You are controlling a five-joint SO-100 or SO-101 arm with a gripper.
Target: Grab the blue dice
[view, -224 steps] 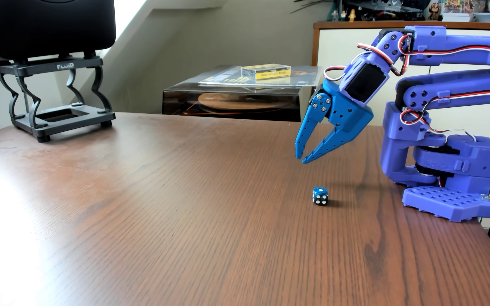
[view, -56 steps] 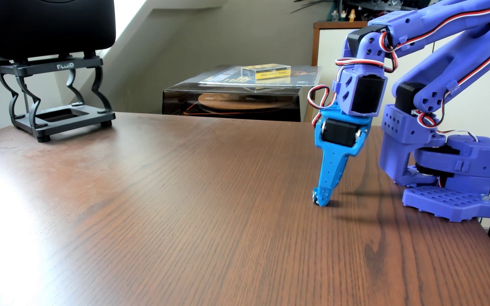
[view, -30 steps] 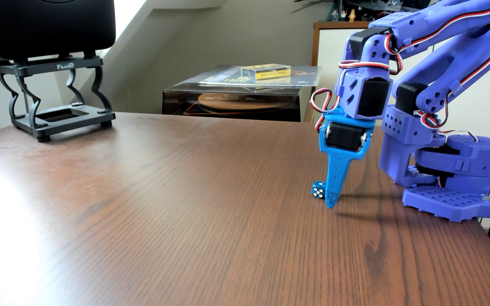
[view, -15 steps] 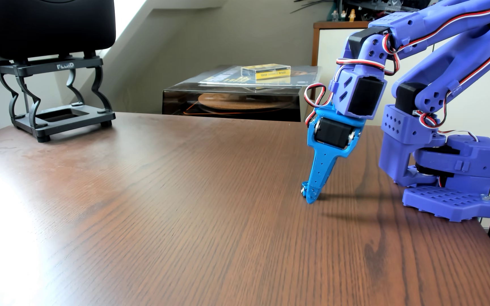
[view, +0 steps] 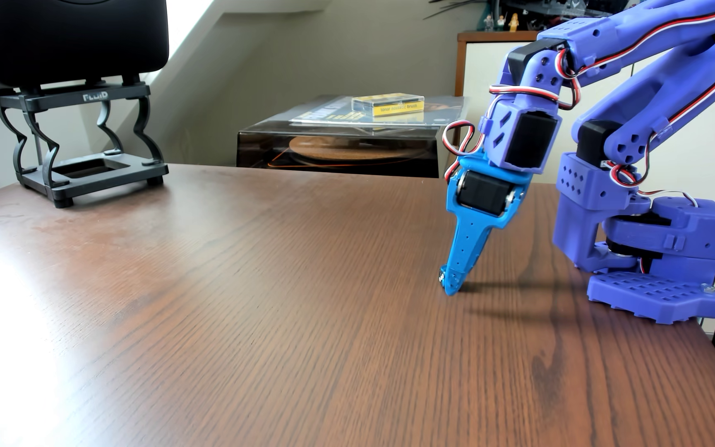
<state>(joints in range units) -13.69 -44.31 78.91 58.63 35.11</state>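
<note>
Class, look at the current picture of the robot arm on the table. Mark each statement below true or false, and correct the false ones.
1. The gripper tip is down at the table. True.
2. The dice lies in plain sight, far from the gripper. False: only a sliver shows at the gripper tip.
3. A black stand sits at the table's far left corner. True.
4. The gripper points straight up. False: it points down, tilted.
5. The gripper is seen edge-on, hiding its opening. True.
</note>
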